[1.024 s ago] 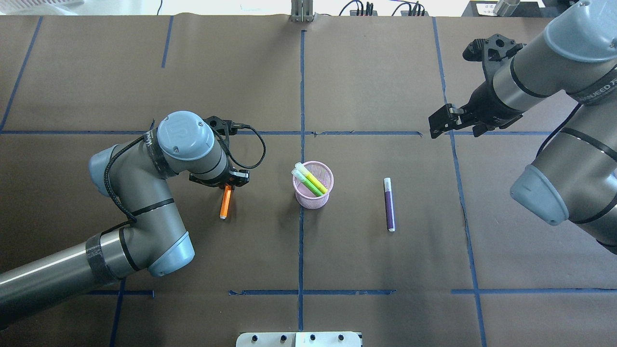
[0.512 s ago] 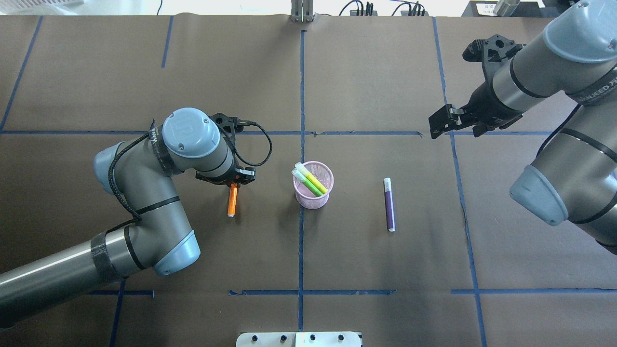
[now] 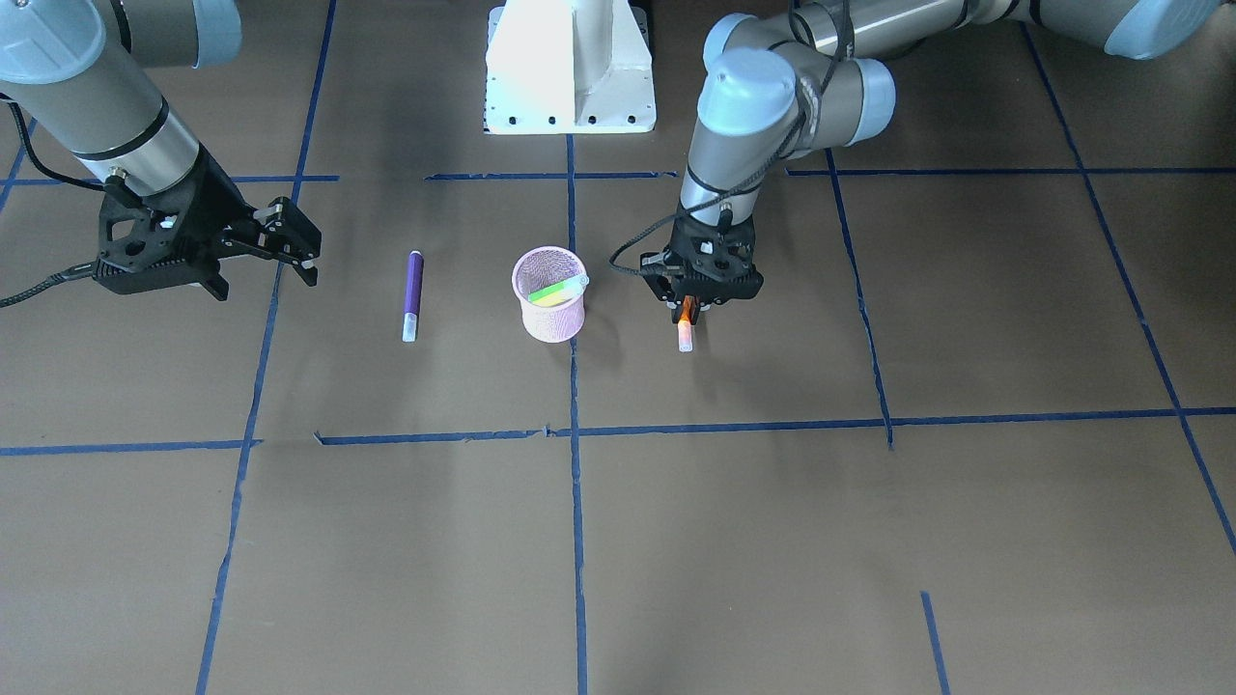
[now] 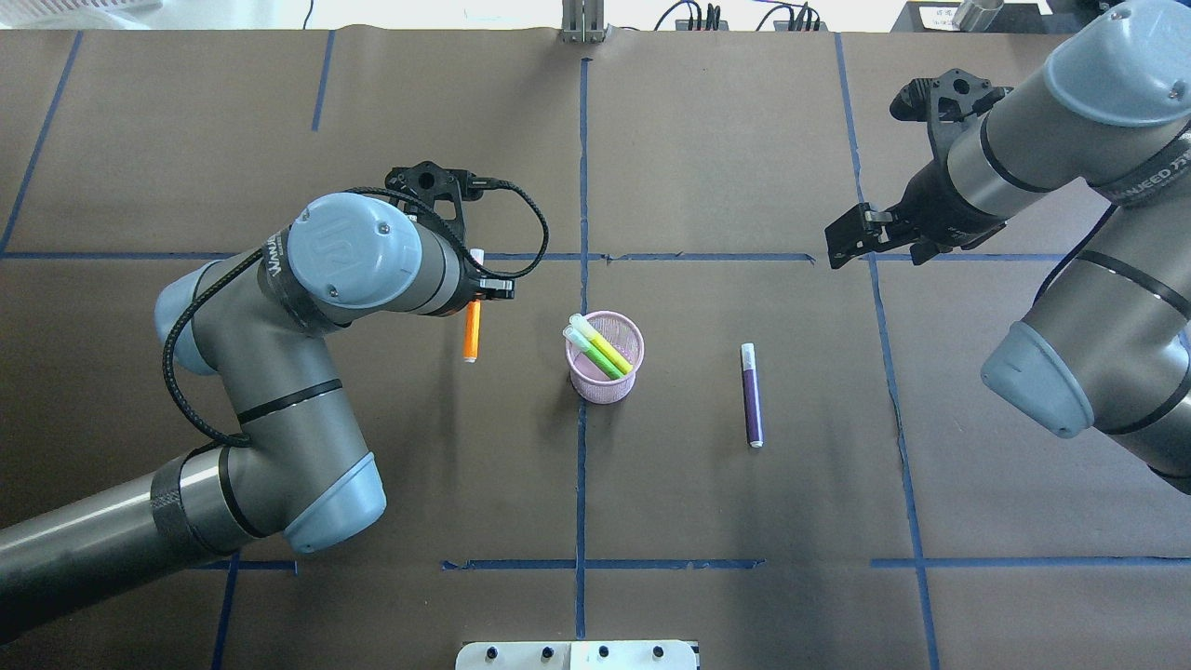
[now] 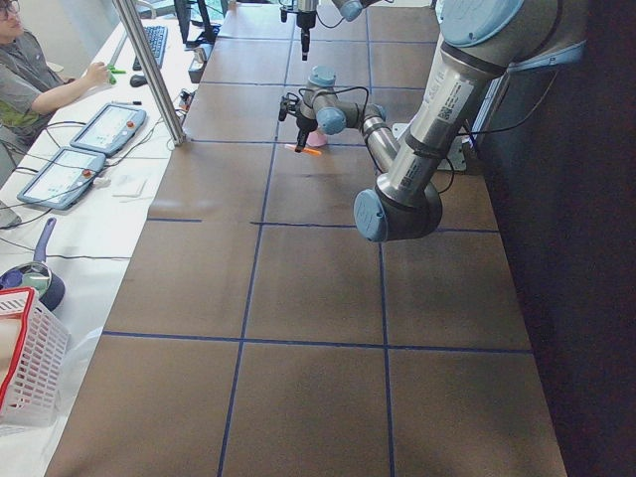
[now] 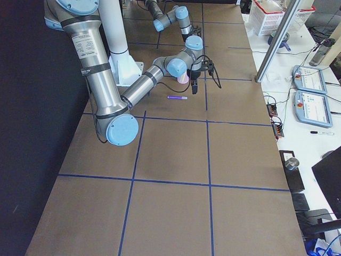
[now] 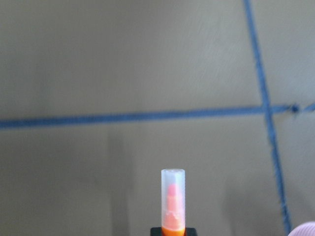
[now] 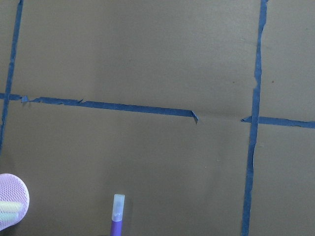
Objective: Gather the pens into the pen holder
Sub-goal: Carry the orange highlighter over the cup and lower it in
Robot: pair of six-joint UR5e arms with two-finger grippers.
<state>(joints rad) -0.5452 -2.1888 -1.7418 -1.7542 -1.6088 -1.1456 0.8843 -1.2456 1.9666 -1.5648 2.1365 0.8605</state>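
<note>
**Item 1, counter point(image 4: 744, 140).** We are logging a brown paper surface crossed by blue tape lines point(image 4: 582, 484). Its far edge is running along 12 o'clock, and a white base plate point(image 4: 577, 654) is sitting at the 6 o'clock edge. Bare paper is stretching wide on every side of the task's things.

**Item 2, pen holder point(image 4: 605, 386).** We are noting a pink wire-mesh cup standing upright near the middle, on the central tape line. Two green pens point(image 4: 600, 349) are leaning inside it, one of them yellower, with their pale caps poking past the rim towards 10 o'clock.

**Item 3, orange pen point(image 4: 472, 330).** It is hanging at the holder's 9 o'clock, apart from it, with a strip of bare paper between them. It is pointing along the 12-to-6 line. The left wrist view is showing its clear cap and the orange tip inside. It is clearing the surface.

**Item 4, left claw point(image 4: 475, 296).** It is clamped across the orange barrel.

**Item 5, purple pen point(image 4: 752, 395).** It is lying flat at the holder's 3 o'clock, well apart, with its pale cap pointing to 12.

**Item 6, right claw point(image 4: 837, 244).** It is hovering at the purple pen's 1 o'clock with its jaws parted and gripping nothing.
</note>
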